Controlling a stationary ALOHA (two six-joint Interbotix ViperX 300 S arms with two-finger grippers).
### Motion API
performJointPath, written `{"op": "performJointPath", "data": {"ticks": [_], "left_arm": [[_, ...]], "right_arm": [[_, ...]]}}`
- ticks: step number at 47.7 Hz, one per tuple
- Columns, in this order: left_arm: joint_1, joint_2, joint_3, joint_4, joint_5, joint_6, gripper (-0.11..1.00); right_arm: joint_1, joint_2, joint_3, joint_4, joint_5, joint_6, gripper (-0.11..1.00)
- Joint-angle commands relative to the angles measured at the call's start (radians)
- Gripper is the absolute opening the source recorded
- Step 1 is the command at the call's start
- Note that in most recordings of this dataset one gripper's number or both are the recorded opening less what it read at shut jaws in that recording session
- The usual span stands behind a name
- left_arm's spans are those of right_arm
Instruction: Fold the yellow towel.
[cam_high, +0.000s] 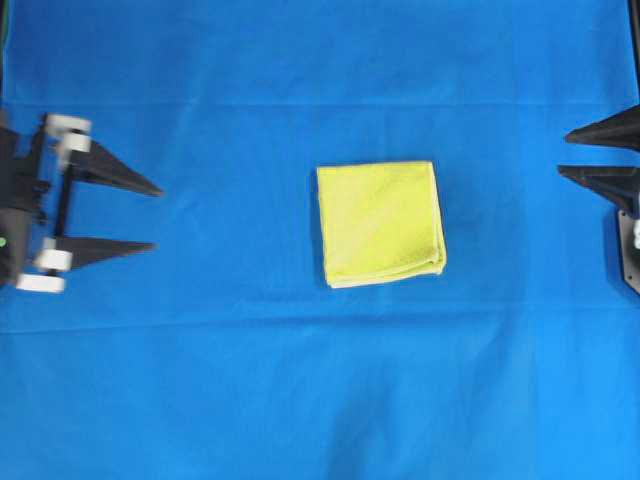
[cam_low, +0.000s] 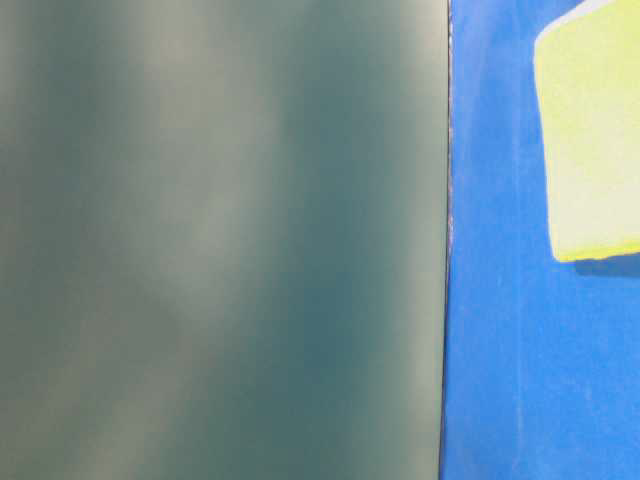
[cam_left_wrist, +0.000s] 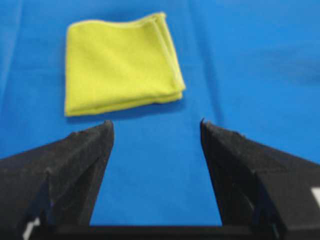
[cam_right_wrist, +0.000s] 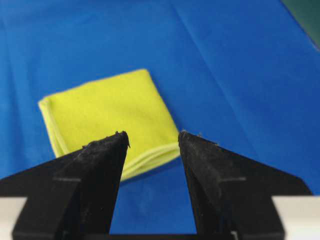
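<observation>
The yellow towel (cam_high: 380, 222) lies folded into a small square pad in the middle of the blue cloth, its layered edges showing along the front and right sides. It also shows in the left wrist view (cam_left_wrist: 120, 62), the right wrist view (cam_right_wrist: 107, 120) and the table-level view (cam_low: 590, 140). My left gripper (cam_high: 157, 218) hovers at the far left, open and empty, well apart from the towel. My right gripper (cam_high: 563, 153) stands at the far right edge, open and empty too. In the wrist views the towel lies beyond both sets of fingers (cam_left_wrist: 90, 150) (cam_right_wrist: 207, 160).
A blue cloth (cam_high: 300, 380) covers the whole table, with faint creases. In the table-level view a dark grey-green panel (cam_low: 220, 240) fills the left two thirds and hides most of the scene.
</observation>
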Motion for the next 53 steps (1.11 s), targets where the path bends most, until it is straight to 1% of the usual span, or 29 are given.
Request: {"op": "performJointPath", "data": {"ticks": [1,6,9,17,25,37,53], "left_arm": [[0.017,-0.083,0.044,-0.002,-0.006,0.0,0.67],[0.037,-0.186,0.129,-0.002,-0.005,-0.006,0.66],[0.044,-0.235,0.163,-0.003,-0.005,-0.015,0.66],[0.051,-0.318,0.209,-0.002,0.005,-0.017,0.65],[0.057,-0.321,0.212,-0.003,0.015,-0.017,0.65],[0.072,-0.319,0.212,-0.003,0.017,-0.017,0.65],[0.072,-0.322,0.21,-0.002,0.018,-0.017,0.65]], "right_arm": [[0.002,-0.041,0.012,-0.015,-0.009,-0.003,0.52],[0.0,-0.083,0.048,-0.032,-0.031,-0.002,0.5],[-0.006,-0.097,0.067,-0.043,-0.048,0.008,0.49],[-0.04,-0.127,0.115,-0.046,-0.092,0.034,0.46],[-0.071,-0.127,0.115,-0.051,-0.1,0.037,0.46],[-0.071,-0.127,0.117,-0.051,-0.1,0.037,0.45],[-0.071,-0.127,0.115,-0.051,-0.101,0.037,0.45]]}}
